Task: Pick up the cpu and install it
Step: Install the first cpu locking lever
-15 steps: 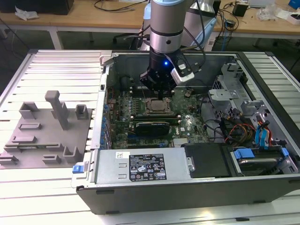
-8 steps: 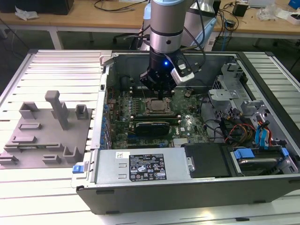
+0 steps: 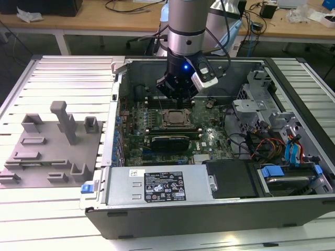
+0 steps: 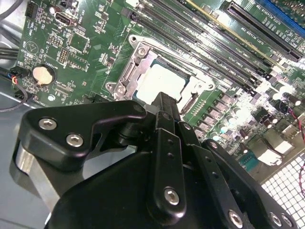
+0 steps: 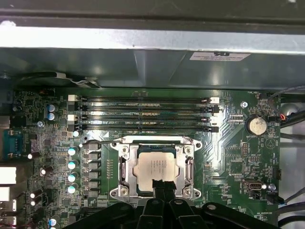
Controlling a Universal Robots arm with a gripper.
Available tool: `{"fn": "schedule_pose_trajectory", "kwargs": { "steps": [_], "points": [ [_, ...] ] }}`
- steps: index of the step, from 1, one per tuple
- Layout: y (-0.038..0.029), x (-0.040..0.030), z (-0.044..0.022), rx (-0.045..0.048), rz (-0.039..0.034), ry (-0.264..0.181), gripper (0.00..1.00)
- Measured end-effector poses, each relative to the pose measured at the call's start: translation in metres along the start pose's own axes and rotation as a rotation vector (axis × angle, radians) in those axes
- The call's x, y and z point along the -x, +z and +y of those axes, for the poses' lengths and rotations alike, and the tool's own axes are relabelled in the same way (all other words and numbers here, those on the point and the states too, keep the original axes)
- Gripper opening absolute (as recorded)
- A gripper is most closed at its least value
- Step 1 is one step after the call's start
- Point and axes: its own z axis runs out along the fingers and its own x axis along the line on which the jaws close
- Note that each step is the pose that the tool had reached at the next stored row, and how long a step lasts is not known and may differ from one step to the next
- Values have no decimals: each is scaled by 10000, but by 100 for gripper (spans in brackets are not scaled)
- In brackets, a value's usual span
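The cpu [image 5: 157, 166], silvery-white on top, lies flat inside the metal-framed socket [image 5: 125, 167] on the green motherboard; it shows in both wrist views [image 4: 159, 81]. In the exterior view the socket [image 3: 175, 119] sits in the middle of the open computer case. My gripper [image 5: 163, 186] hangs just above the cpu's edge, its black fingers pressed together with nothing between them. It is seen from behind in the second wrist view [image 4: 164, 102], and in the exterior view the gripper [image 3: 178, 99] stands over the socket's far side.
Black memory slots [image 5: 143, 114] run beside the socket, and a coin cell [image 5: 258, 125] sits farther along the board. A black graphics card [image 3: 170, 141], the power supply [image 3: 162, 185] and drive cages [image 3: 261, 110] crowd the case. A grey fixture plate [image 3: 49, 151] lies at the exterior view's left.
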Motion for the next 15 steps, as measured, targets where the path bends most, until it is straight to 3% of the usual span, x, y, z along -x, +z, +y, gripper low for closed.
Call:
{"fn": "schedule_pose_trajectory", "kwargs": {
  "steps": [5,11,15],
  "points": [
    [-2,-76,1,-1,0,0,11],
    [-9,-337,8,1,-14,1,11],
    [-17,-341,7,-3,-11,-1,11]
  ]
}}
